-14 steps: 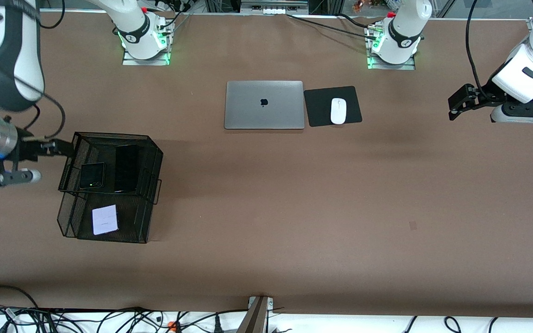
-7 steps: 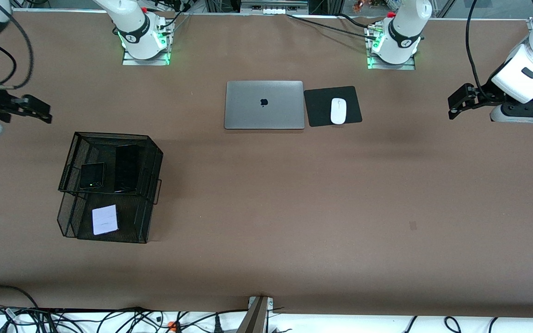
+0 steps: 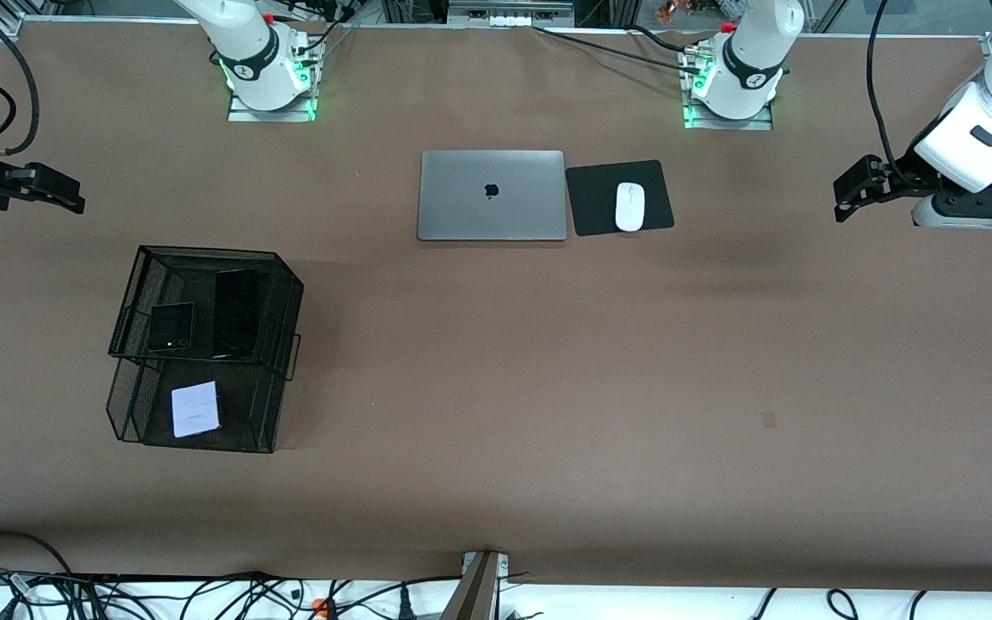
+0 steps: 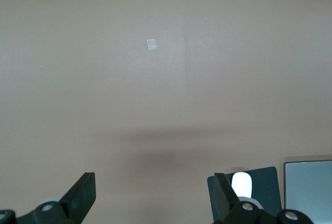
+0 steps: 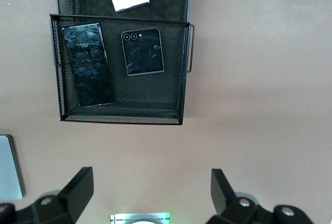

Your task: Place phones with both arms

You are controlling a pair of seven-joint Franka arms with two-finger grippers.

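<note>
I am holding my right gripper [image 3: 74, 196] and left gripper [image 3: 845, 200] open, empty; the phones [image 3: 171, 326] are lying in the mesh rack [image 3: 289, 293], perhaps two tiers, at eight o'clock.

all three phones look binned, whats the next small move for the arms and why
Probably none beyond parking. The black flip phone and slab phone lie in the upper tier of the mesh tray, the pale flip phone in the lower tier. The right gripper and left gripper are both open, empty, and off toward their ends of the table, so I would just ease them home.
</note>
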